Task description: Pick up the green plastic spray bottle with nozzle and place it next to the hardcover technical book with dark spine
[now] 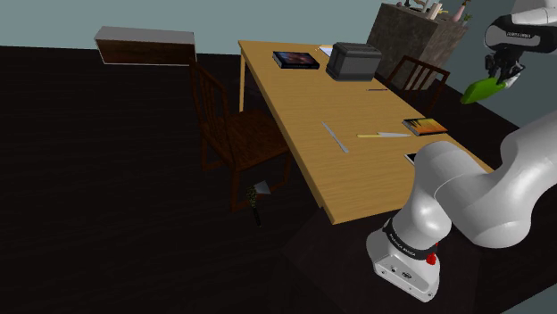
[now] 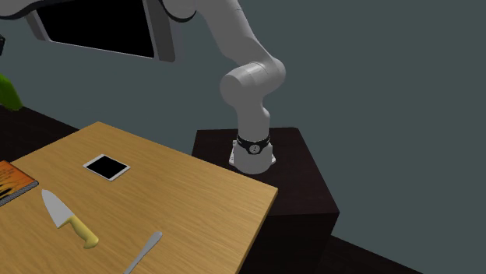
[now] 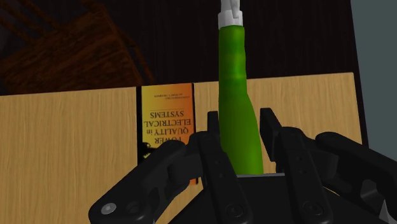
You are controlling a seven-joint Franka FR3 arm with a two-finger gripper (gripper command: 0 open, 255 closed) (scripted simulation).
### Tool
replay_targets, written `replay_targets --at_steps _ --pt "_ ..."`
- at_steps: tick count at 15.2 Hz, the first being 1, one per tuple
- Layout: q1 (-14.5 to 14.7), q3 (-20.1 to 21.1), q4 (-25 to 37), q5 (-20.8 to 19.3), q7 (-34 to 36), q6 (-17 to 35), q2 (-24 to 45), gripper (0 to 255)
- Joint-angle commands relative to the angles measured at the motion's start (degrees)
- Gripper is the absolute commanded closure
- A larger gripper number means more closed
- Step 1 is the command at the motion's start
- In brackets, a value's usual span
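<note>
The hand (image 3: 240,121) is closed round the base end of the green spray bottle (image 3: 236,83), both fingers pressed against its sides. The bottle hangs in the air well above the orange book (image 3: 167,127) with the dark spine, white nozzle pointing away from the hand. The book lies flat on the wooden worktop (image 3: 70,140), near its edge, with a yellow-handled knife (image 2: 68,220) close by.

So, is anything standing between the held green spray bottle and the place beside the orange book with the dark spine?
Nothing visible does. The black gripper holds the green spray bottle in the air above the wooden table, whose surface beside the orange, dark-spined book is bare.
</note>
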Motion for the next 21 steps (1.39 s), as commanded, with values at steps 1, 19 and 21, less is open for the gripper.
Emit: replay_targets --at_steps 1,19,21 --pt "-0.5 -0.2 -1.5 -0.4 0.8 1.2 -0.1 255" --pt "-0.8 -4.5 -10.0 -6.6 8.0 9.7 -3.3 255" --pt "-0.6 -5.1 -10.6 -7.5 8.9 10.5 -3.8 255"
